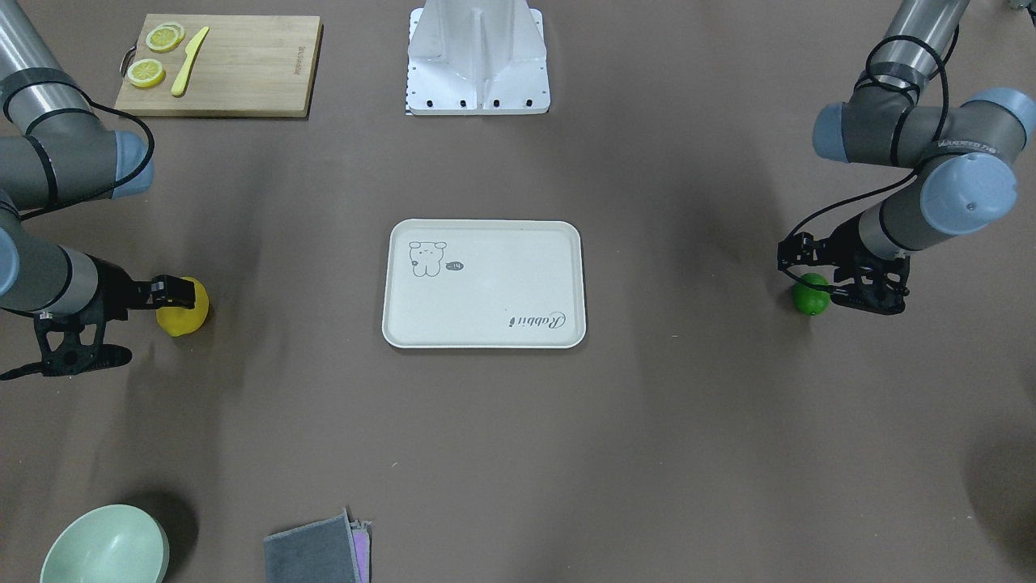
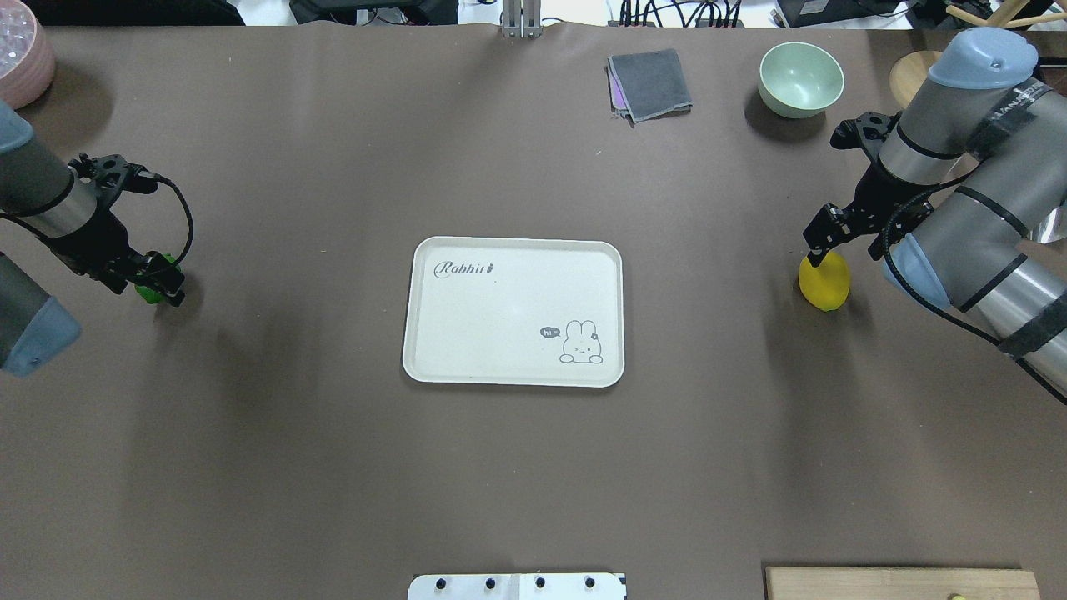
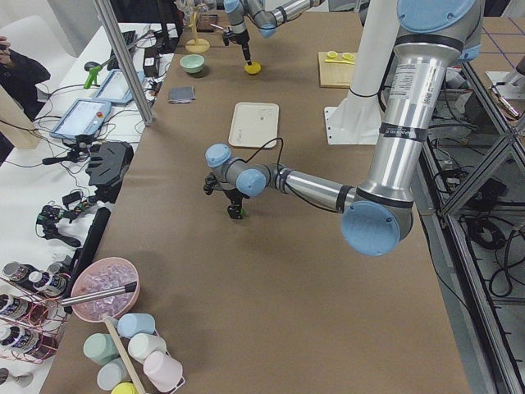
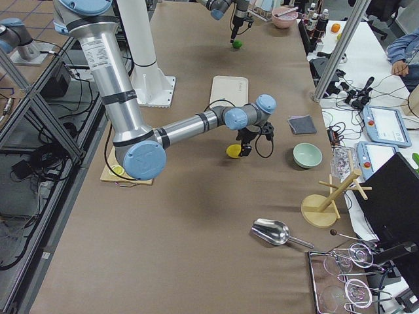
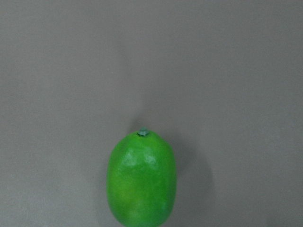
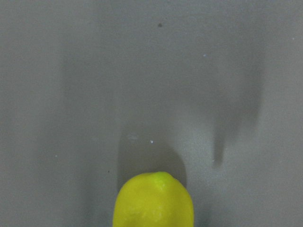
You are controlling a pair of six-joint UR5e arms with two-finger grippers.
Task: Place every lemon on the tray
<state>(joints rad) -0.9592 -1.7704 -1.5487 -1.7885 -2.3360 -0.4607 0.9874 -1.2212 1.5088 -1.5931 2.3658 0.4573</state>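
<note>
The left tool (image 2: 160, 282) tilts down at green lemon (image 5: 142, 182), right tool (image 2: 821, 254) at yellow lemon (image 2: 824, 285); neither grips.

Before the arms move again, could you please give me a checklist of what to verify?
1. Tray holds nothing: ok.
2. Left gripper at the green lemon: ok.
3. Right gripper at the yellow lemon: ok.
4. Jaws shut on the lemons: not ok, both are open.
5. Lemons on the tray: not ok, both are off it.
6. Nothing lies between either lemon and the tray: ok.
</note>
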